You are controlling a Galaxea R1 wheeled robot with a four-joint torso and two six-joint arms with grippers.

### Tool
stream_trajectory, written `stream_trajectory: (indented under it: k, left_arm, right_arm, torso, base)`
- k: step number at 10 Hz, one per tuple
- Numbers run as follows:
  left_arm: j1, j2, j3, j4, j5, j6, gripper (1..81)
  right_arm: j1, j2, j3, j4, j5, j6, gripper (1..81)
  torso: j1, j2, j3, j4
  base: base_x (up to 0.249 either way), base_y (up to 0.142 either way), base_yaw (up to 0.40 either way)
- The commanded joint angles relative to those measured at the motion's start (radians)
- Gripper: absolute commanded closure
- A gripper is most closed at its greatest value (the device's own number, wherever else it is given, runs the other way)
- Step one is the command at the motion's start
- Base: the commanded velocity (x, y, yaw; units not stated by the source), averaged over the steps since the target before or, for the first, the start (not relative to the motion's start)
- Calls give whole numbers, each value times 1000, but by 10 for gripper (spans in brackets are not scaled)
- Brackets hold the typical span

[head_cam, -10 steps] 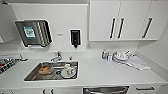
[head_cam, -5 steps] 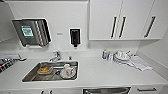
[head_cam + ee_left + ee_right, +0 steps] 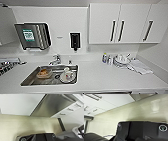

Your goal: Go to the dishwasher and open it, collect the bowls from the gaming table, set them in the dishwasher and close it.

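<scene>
The head camera looks down on a white kitchen surface (image 3: 105,75) with a steel sink (image 3: 30,80) set into it, dishes lying in the basin. A paper-towel dispenser (image 3: 32,36) hangs on the wall, white wall cabinets (image 3: 120,23) to the right. Over in the left wrist view, the brushed-steel dishwasher front (image 3: 52,106) sits closed under the counter, its bar handle (image 3: 66,97) across the top. Whether either gripper is open or closed, I cannot tell.
</scene>
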Motion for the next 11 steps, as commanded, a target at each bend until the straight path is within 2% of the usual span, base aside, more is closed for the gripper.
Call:
stream_trajectory:
  k: [1, 4, 6, 8, 10, 11]
  left_arm:
    - [-176, -188, 226, 8, 141, 1, 10]
    - [-224, -248, 350, 27, 180, 10, 10]
    - [-250, -286, 409, 37, 213, 10, 10]
    - [-270, -317, 432, 42, 222, 10, 10]
    - [-304, -341, 442, 34, 276, 10, 10]
    - [-316, -357, 456, 34, 278, 10, 10]
  right_arm:
    - [109, -58, 54, 34, -67, 18, 10]
    - [154, -106, 107, 64, -73, 19, 10]
    - [175, -138, 135, 85, -73, 19, 10]
    - [195, -161, 165, 97, -74, 19, 10]
    - [216, -179, 199, 111, -73, 19, 10]
    - [224, -188, 212, 120, -73, 19, 10]
  torso:
    - [63, -98, 0, 0]
    - [124, -196, -60, 0]
    - [167, -265, -121, 0]
    - [212, -334, -182, 0]
    - [257, -405, -248, 0]
    - [279, -440, -281, 0]
  base:
    - [0, 0, 0]
    - [0, 0, 0]
    - [0, 0, 0]
    - [0, 0, 0]
    - [0, 0, 0]
    - [0, 0, 0]
